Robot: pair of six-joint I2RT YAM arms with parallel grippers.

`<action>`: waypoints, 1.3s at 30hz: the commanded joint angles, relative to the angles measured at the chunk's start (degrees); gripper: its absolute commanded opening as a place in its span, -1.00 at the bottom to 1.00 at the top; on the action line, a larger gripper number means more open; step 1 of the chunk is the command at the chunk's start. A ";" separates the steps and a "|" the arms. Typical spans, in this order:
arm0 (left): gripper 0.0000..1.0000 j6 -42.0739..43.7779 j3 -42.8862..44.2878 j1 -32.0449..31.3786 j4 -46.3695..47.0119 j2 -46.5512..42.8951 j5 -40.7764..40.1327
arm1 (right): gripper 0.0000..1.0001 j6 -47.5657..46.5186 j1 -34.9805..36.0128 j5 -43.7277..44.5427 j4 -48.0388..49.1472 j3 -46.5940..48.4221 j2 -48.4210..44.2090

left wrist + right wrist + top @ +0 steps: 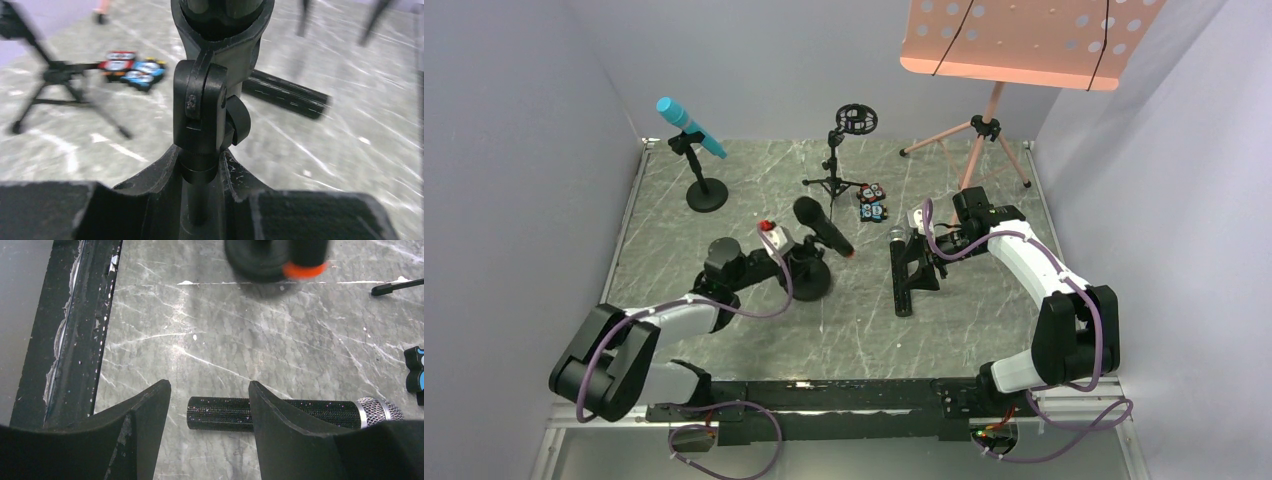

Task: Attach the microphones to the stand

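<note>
- L rear: light blue mic (689, 126), smooth stick, tilted in the clip of round-base stand (706, 193).
- Centre: black mic w/ orange end (822, 226), matte, tilted on clip stand (205, 100). Left gripper (784, 250) pinches its thin post under the swivel joint; grip visible in left wrist view only.
- Rear centre: tripod stand (852, 122), ring mount.
- R of centre: silver-mesh mic (300, 412) flat on grey marbled worktop (984, 300). Speckled handle shows in both wrist views. Right gripper (210, 385) spread over handle end.
- R rear: pink music stand (1024, 40), perforated.
</note>
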 commanded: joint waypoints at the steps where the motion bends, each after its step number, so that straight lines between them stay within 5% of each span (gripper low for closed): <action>1: -1.00 1.06 1.87 4.51 14.21 -1.47 -15.11 | 0.28 -2.26 -0.22 -2.35 -0.65 1.49 -0.64; 7: -1.00 -5.87 11.32 13.34 23.80 11.62 -16.01 | 0.28 -2.09 -0.22 -1.98 -0.31 1.22 -1.38; 21: -1.00 -6.41 39.53 19.69 12.87 33.62 -16.41 | 0.29 -3.93 -0.22 -2.67 -2.56 2.01 -0.98; 30: -0.93 -8.18 45.60 20.66 6.90 40.79 -17.28 | 0.29 -5.28 -0.13 -2.71 -4.19 2.58 0.02; 39: 0.20 -9.52 40.77 20.66 9.54 39.03 -19.03 | 0.29 -5.34 -0.15 -2.36 -4.26 2.64 0.23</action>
